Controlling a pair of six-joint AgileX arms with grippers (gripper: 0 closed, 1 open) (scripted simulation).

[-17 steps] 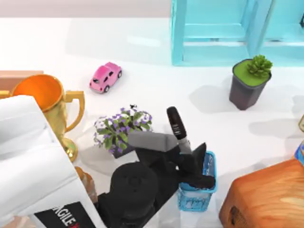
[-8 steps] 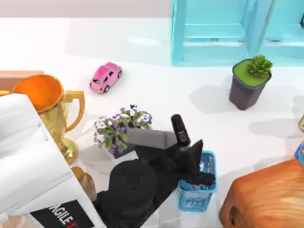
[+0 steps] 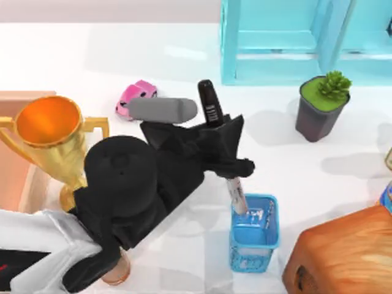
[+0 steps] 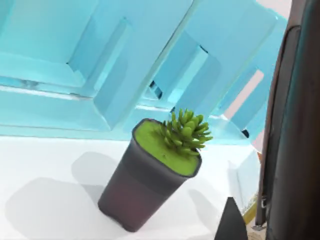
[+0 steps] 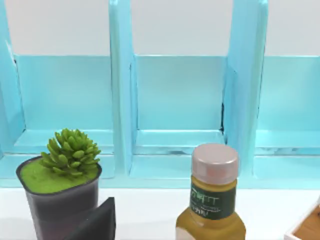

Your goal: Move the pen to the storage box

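Note:
The pen (image 3: 211,113) has a ribbed black cap and a white-grey printed barrel. It hangs nearly upright in my left gripper (image 3: 228,152), which is shut on its middle. The barrel's lower end (image 3: 236,197) hovers just over the rim of the small blue mesh cup (image 3: 253,239). The storage box (image 3: 18,96), salmon-orange with pale peach walls, lies at the table's far left edge behind the gold trophy (image 3: 50,138). One dark fingertip (image 5: 97,220) of my right gripper is in the right wrist view.
A pink toy car (image 3: 138,95) sits beyond my left arm. A cyan shelf (image 3: 288,43) stands at the back. A potted succulent (image 3: 321,104) is at the right, a wooden chest (image 3: 343,257) at the front right. A pale-capped bottle (image 5: 212,200) stands near the succulent (image 5: 62,192).
My left arm has swung up and toward the left with the pen, lifting it out of the blue mesh cup. The purple flowers are now covered by the arm.

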